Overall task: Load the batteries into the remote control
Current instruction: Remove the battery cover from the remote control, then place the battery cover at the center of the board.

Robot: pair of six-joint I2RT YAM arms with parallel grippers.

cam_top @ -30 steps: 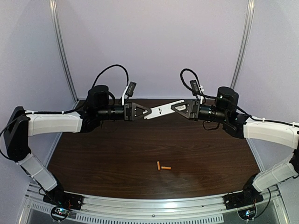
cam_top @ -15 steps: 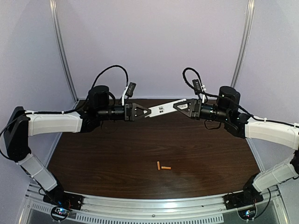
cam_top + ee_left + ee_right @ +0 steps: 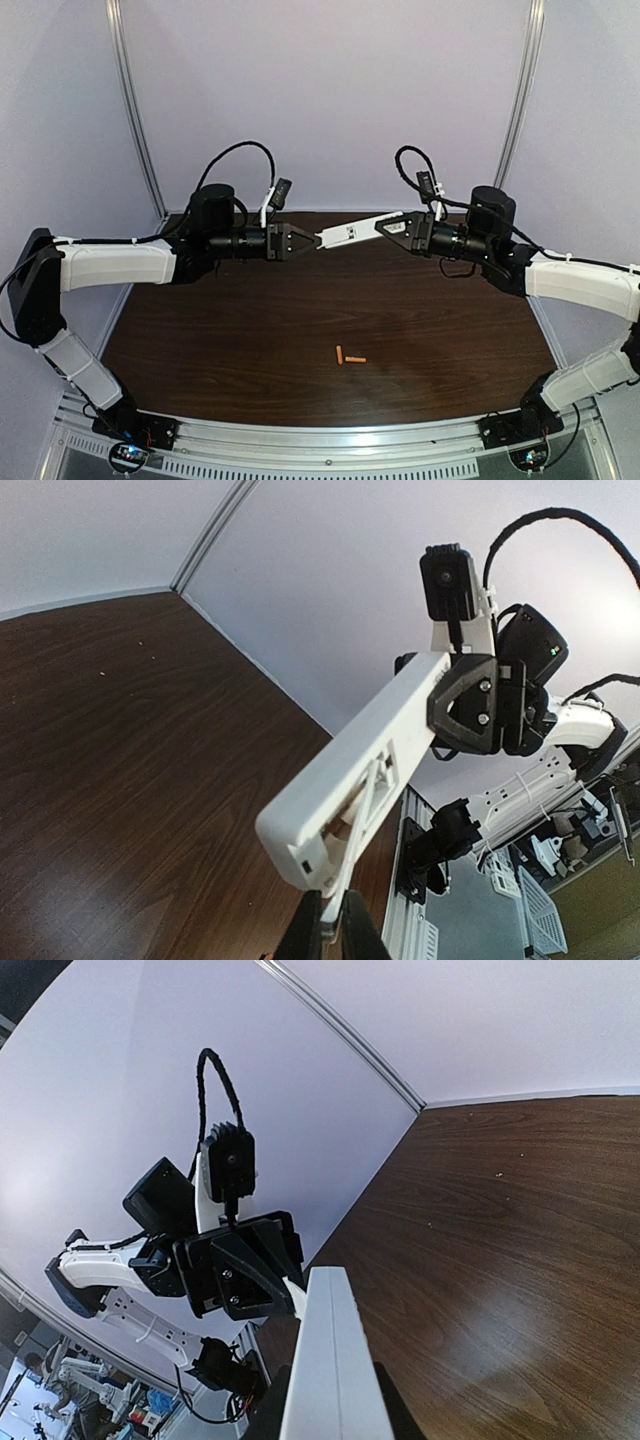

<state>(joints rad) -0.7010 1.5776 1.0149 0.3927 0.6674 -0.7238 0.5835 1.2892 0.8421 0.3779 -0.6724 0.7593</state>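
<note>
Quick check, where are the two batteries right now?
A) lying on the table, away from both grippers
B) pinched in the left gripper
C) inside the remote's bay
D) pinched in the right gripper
A: the batteries lie loose on the table, while the left gripper holds the battery cover and the right gripper holds the remote control farther back.

Lighting and picture quality, all three views.
Top view: even, diffuse light from above. The pale walls (image 3: 330, 100) are bright with no hard shadows. The batteries (image 3: 350, 357) throw only faint smudges on the dark table (image 3: 200, 340), and the front rail (image 3: 330, 440) glares white. The frame posts (image 3: 135, 130) bow, showing wide-angle distortion. Left wrist view: soft sheen on the wood at lower left; the remote control (image 3: 350, 750) is sharp and evenly lit. Right wrist view: a broad glare patch on the table; the remote control goes soft nearest the lens; the wall edge curves.
</note>
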